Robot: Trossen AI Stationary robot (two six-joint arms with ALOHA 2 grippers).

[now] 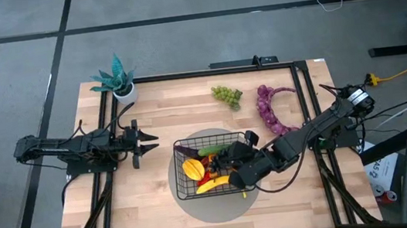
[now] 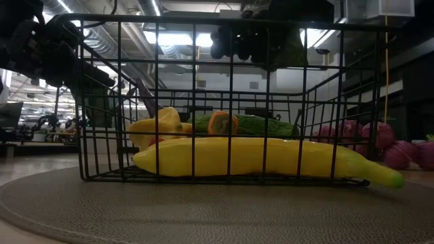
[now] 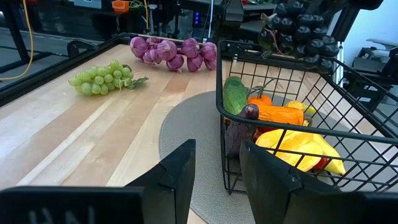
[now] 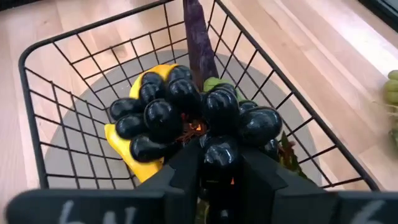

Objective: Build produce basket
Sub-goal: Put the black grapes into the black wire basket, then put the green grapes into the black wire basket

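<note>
Dark grapes (image 4: 186, 118) clamped by right gripper (image 4: 217, 163), held over basket (image 1: 181, 149) at frame centre. Banana (image 2: 258, 157), cucumber (image 2: 261, 125) seen inside. Left gripper (image 1: 147, 142) parked left of basket, fingers parted, nothing held.

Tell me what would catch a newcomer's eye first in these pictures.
The right gripper holds a bunch of dark grapes over the black wire basket, which sits on a round grey mat near the table's middle. Inside the basket, a long yellow banana lies along the front. Green grapes and purple onions are still on the table behind the basket, while the left gripper waits open to the basket's left.
</note>
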